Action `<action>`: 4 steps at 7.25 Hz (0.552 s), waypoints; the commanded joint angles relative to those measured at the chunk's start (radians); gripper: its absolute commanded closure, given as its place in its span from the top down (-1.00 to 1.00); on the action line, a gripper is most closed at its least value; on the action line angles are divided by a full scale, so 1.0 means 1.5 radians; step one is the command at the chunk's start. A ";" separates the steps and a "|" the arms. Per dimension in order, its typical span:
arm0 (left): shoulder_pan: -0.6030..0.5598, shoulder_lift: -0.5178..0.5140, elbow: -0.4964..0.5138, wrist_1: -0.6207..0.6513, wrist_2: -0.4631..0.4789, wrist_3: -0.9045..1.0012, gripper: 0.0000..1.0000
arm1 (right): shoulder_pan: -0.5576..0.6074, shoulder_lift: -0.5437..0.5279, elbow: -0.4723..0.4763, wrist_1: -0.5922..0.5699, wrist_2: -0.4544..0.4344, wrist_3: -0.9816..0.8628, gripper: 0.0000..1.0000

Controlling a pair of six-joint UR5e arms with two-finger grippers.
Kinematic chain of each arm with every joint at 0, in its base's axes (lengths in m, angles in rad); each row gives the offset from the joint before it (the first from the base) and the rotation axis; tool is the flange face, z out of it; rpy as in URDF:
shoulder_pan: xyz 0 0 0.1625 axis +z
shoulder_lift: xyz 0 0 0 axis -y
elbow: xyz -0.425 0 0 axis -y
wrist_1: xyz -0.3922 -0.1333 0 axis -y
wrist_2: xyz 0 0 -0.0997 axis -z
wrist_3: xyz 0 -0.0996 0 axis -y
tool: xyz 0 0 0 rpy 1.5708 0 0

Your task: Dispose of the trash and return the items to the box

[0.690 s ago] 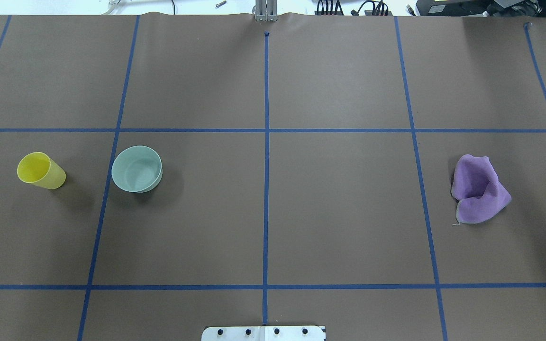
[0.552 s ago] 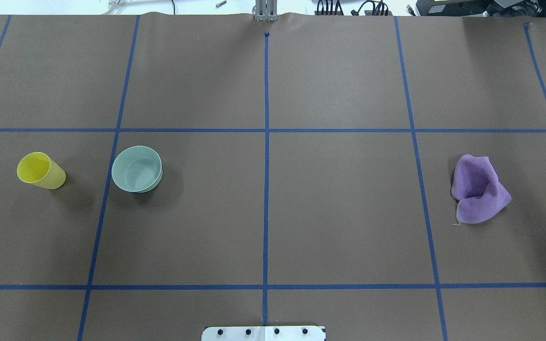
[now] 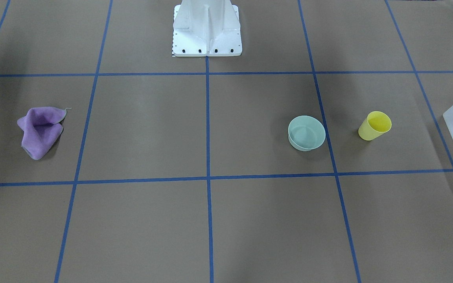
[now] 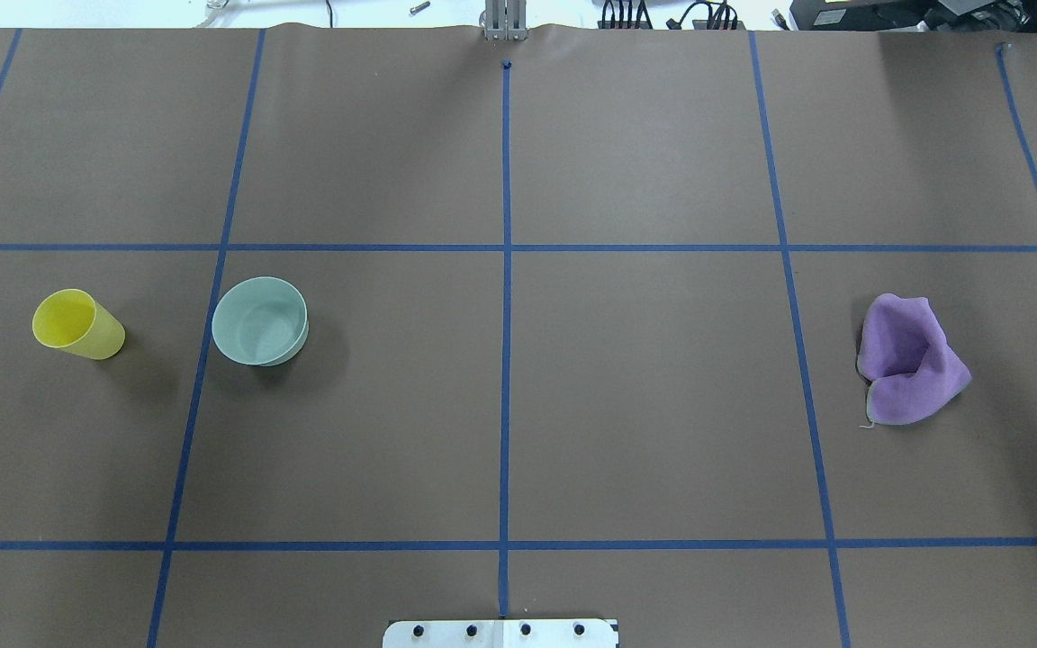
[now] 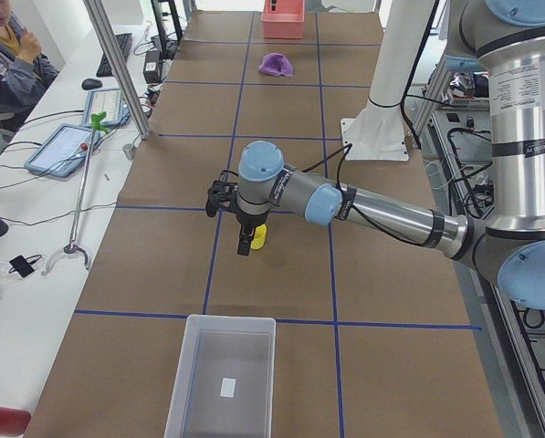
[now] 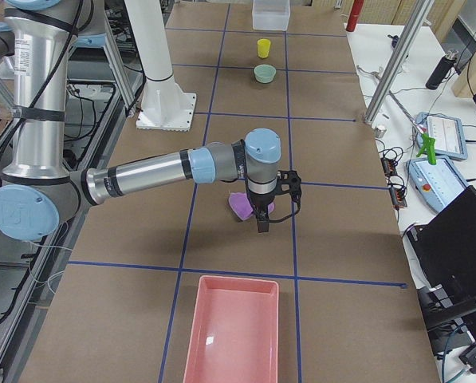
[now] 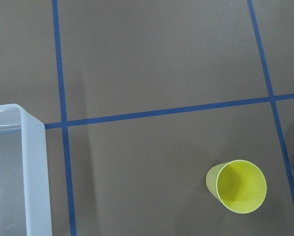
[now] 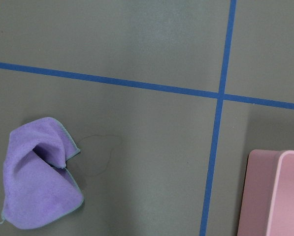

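Left pincer [image 5: 244, 246], right pincer [image 6: 261, 223]: hovering, empty, grip open or closed can't tell. Nothing done: bowl [image 4: 260, 320], cup [image 4: 77, 324] mid-left, cloth [image 4: 910, 360] right on counter [image 4: 644, 387]; box [image 5: 231, 319] holds none.

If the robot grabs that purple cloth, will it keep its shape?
Probably not: the purple cloth lies crumpled in soft folds, so it would likely droop and unfold. It looks thin, so probably light.
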 commanded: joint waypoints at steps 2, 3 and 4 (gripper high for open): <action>0.008 0.014 -0.011 -0.002 0.001 -0.057 0.95 | -0.014 0.002 -0.001 0.000 0.015 0.019 1.00; 0.022 -0.010 -0.017 -0.002 -0.003 -0.137 0.95 | -0.019 0.002 -0.001 0.000 0.016 0.020 1.00; 0.052 -0.017 -0.023 -0.002 -0.002 -0.178 0.96 | -0.036 0.003 -0.001 0.000 0.016 0.024 1.00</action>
